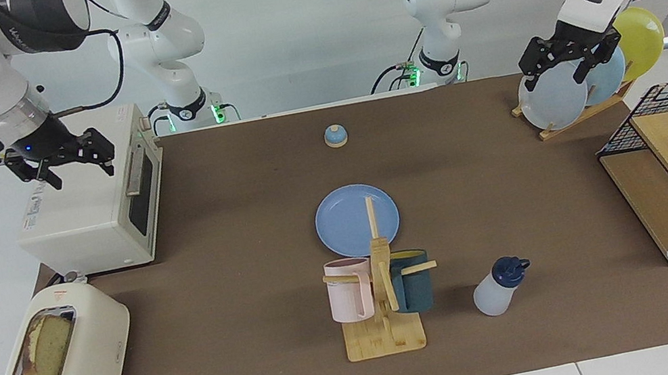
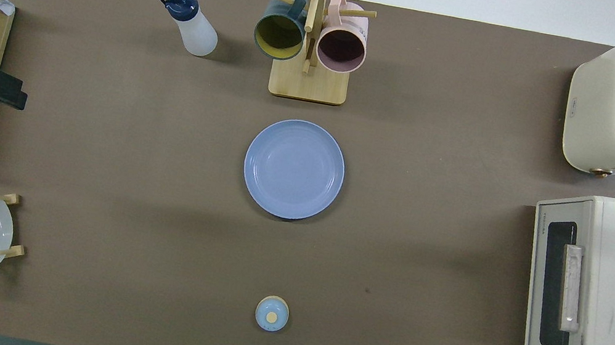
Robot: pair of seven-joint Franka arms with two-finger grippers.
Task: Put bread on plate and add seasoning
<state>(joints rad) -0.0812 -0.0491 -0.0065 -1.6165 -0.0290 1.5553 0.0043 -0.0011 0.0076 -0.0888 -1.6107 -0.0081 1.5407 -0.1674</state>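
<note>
Beyond the oven from you stands the toaster (image 1: 65, 355) with the bread (image 1: 49, 347) upright in its slot, at the right arm's end. The seasoning bottle (image 1: 496, 289) stands beside the mug rack (image 1: 382, 306); the empty blue plate (image 1: 346, 219) lies mid-table, nearer the robots. Your right gripper (image 1: 70, 166) hangs open over the oven (image 1: 98, 215), your left gripper (image 1: 570, 63) open by the wooden shelf.

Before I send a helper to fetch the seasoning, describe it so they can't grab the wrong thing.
Find the wooden mug rack standing farther from the robots than the blue plate. Beside it, toward the left arm's end of the table, stands the seasoning bottle: translucent white with a dark navy cap, unlike the rack's pink and teal mugs.
</note>
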